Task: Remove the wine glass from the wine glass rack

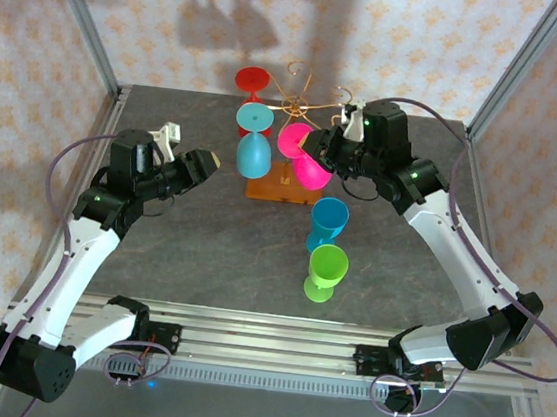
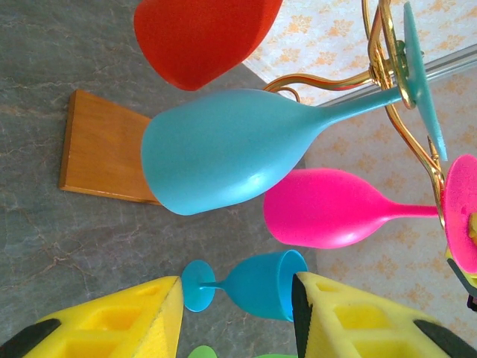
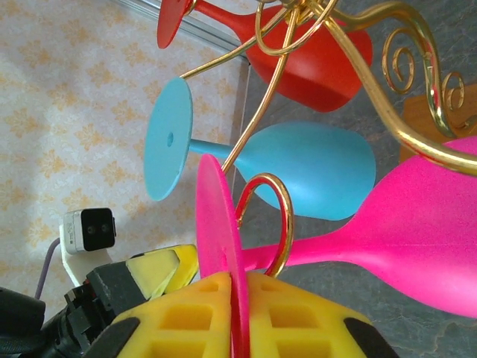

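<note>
Pink wine glass [image 1: 305, 157] hangs bowl-down on gold wire wine glass rack [image 1: 305, 98], foot caught in scroll arm. Right gripper [image 3: 238, 298] clamped on its foot disc. Left gripper [image 1: 203, 165] spread, empty, hovering left of rack beside hanging light-blue glass [image 1: 254, 151]. Blue glass [image 1: 328, 219], green glass [image 1: 327, 268] upright on grey surface [image 1: 203, 250].

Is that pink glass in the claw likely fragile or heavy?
Probably neither: the pink glass looks like matte plastic, so likely light and tough. Pinched by its thin foot in the right gripper, it may swing. A hook of the rack curls over its stem and could snag.
</note>
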`<state>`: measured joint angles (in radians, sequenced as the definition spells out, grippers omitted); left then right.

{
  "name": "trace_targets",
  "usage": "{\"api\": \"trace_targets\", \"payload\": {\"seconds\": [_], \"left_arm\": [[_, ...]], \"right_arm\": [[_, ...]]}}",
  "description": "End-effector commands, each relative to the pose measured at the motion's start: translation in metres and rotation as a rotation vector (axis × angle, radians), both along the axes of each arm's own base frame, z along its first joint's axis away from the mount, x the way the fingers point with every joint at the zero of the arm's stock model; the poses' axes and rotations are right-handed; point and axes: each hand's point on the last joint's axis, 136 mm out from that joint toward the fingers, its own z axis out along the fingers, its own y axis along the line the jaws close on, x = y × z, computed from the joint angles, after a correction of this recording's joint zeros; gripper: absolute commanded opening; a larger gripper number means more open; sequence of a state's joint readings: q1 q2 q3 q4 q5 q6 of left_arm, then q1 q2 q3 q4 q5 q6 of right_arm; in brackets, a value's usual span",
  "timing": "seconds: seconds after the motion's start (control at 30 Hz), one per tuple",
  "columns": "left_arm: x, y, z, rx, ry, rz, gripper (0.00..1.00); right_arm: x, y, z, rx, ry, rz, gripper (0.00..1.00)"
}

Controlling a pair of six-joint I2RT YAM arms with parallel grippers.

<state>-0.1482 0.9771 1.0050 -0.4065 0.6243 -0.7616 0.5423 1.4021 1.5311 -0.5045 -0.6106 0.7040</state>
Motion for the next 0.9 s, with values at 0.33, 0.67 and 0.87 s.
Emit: {"api": "trace_targets", "payload": {"seconds": [0.33, 0.67, 0.87], "left_arm": [[-0.002, 0.001, 0.01, -0.017, -0.034, 0.001, 0.43], [-0.002, 0.002, 0.012, -0.009, -0.039, 0.0, 0.43], [-0.003, 0.003, 0.013, -0.002, -0.042, 0.001, 0.43]], "right_arm": [[0.001, 0.007, 0.026, 0.096, -0.005, 0.016, 0.0], [0.004, 0.011, 0.043, 0.157, -0.01, 0.011, 0.0], [0.005, 0.012, 0.051, 0.187, -0.016, 0.008, 0.0]]}}
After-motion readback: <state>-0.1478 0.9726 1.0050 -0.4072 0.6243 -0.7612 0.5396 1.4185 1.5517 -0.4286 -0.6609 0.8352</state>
